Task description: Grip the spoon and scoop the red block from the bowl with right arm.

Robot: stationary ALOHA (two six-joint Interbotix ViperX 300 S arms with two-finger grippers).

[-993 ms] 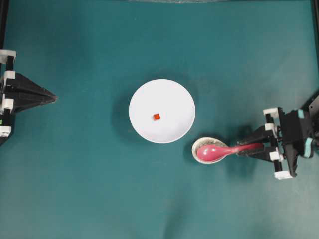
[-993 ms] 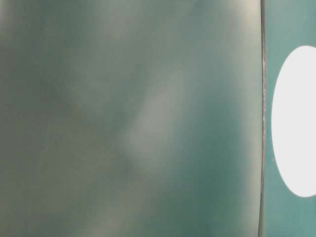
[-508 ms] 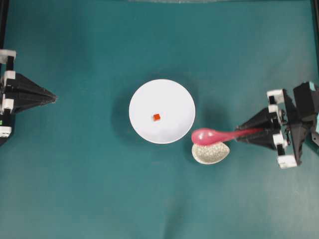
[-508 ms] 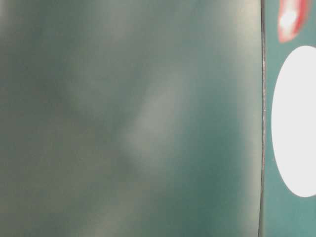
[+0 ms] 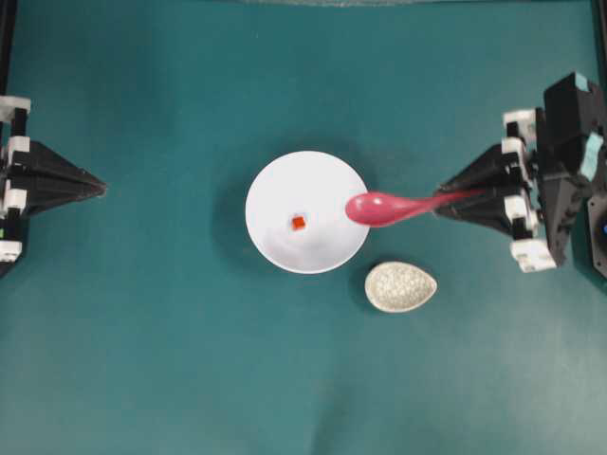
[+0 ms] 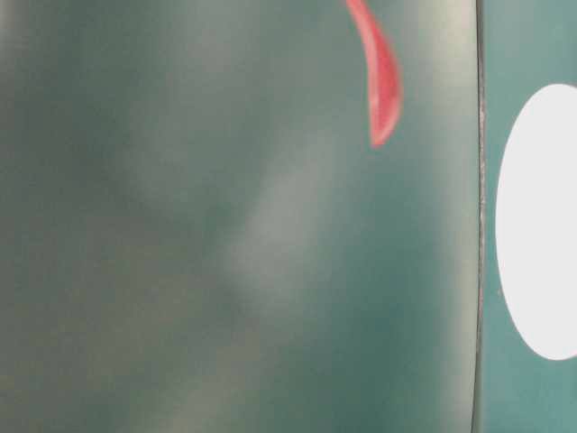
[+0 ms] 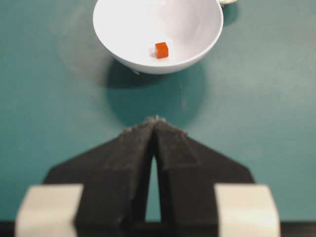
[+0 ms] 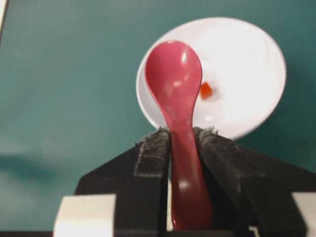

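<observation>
Clamping the glossy, light but slippery-looking spoon (image 8: 174,89) by its stiff handle, the right gripper (image 8: 183,136) holds it over the bowl's (image 5: 275,242) right rim, the red block (image 5: 298,223) inside; the left gripper (image 7: 155,121) sits closed, empty.

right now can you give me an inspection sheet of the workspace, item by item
surface: teal table, bare around the items
bowl: white, upright, mid-table
red block: lying inside the bowl, near its middle
spoon: handle pinched between the fingers of the right gripper, scoop end over the bowl's right rim, short of the block
clutter: speckled spoon rest, empty, beside the bowl on the side below it in the overhead view
left gripper: shut, holding nothing, apart from the bowl
cables: nothing seen
surroundings: dark frame edges at the sides; table-level view mostly blur
</observation>
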